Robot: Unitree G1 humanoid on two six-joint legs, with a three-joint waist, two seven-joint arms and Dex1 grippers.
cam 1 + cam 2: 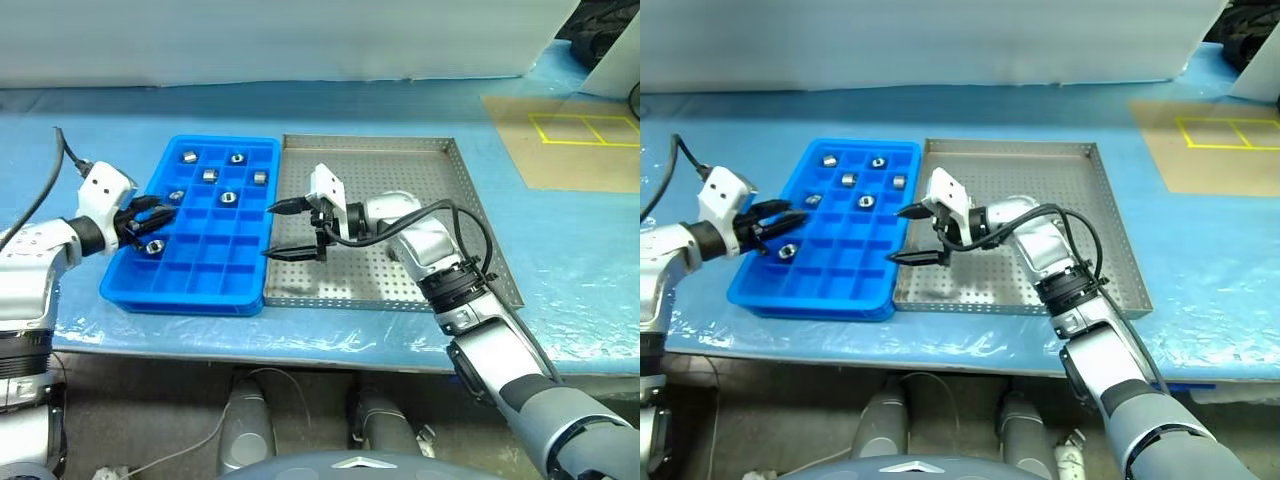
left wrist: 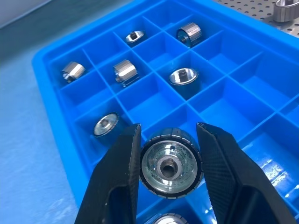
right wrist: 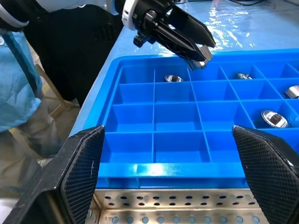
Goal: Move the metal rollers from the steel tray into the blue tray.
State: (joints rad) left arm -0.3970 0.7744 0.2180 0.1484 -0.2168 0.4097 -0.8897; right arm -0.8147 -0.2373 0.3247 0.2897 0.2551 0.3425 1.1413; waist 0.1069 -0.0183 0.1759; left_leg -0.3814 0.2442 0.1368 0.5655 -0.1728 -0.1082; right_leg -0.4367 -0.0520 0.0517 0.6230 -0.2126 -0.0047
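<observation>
The counter (image 1: 560,260) is covered with a light blue, slightly wrinkled film; a brown panel (image 1: 570,140) marked with a yellow rectangle lies on it well beyond the right pincer's arm, and a pale wall (image 1: 300,40) closes the far side.

The steel tray (image 1: 470,200) lies under and behind the right pincer (image 1: 291,229), and its perforated floor looks almost cleared. One roller (image 2: 285,9) shows on it in the left wrist view, beyond the blue tray's far wall; the arm may hide others. By that count the job seems nearly done.

The blue tray (image 1: 200,285) sits edge to edge with the steel tray, just ahead of the right pincer's tips and directly under the left pincer (image 1: 150,225). Six rollers (image 2: 125,72) already rest singly in compartments on the side of the grid away from the left pincer's wrist, and a further one shows just below its fingers. Most cells nearer the right pincer are bare.

The left pincer is clamped on a roller (image 2: 170,168), its bore facing the wrist camera, held just above a compartment near the tray's outer edge; dropping it looks like the step in hand. The right pincer stands wide apart and holds nothing, poised over the seam between the two trays.
</observation>
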